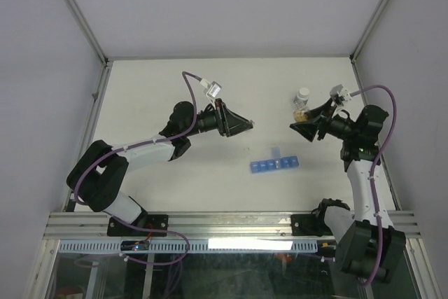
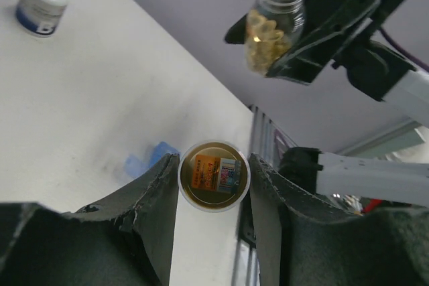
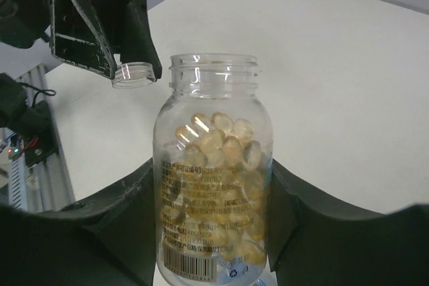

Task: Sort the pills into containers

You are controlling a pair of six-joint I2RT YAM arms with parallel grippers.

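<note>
a: what do we have in the right claw (image 3: pixel 213 175)?

b: we see it gripping a clear bottle (image 3: pixel 211 185). the two fingers press its sides low on the label and the bottle stands upright between them. its mouth is uncapped. the pills (image 3: pixel 221 142), yellow translucent softgels, fill it to about the shoulder, so they sit right inside that claw's grip.

a: and the left claw (image 2: pixel 213 179)?

b: it is closed on a small round cap (image 2: pixel 214 176), one finger on each side of the rim. the cap's flat top faces back toward the wrist, and we see an orange label on it.

a: how do the two claws stand to each other?

b: they face each other above the desk (image 1: pixel 161 82), tips apart. from the right claw, the cap hangs near the bottle's neck at about the height of its mouth, not touching it.

a: where is the pill organizer (image 1: pixel 275 164)?

b: it lies flat on the desk below the gap between the claws, toward the arm bases and a little more on the right claw's side. it is a blue row of small compartments with one lid flipped up. we cannot tell what lies in the compartments. from the left claw only a blue corner shows, past one finger.

a: anything else?

b: a white-capped bottle (image 1: pixel 302 94) with a dark band stands upright on the desk just beyond the right claw, away from the bases.
</note>
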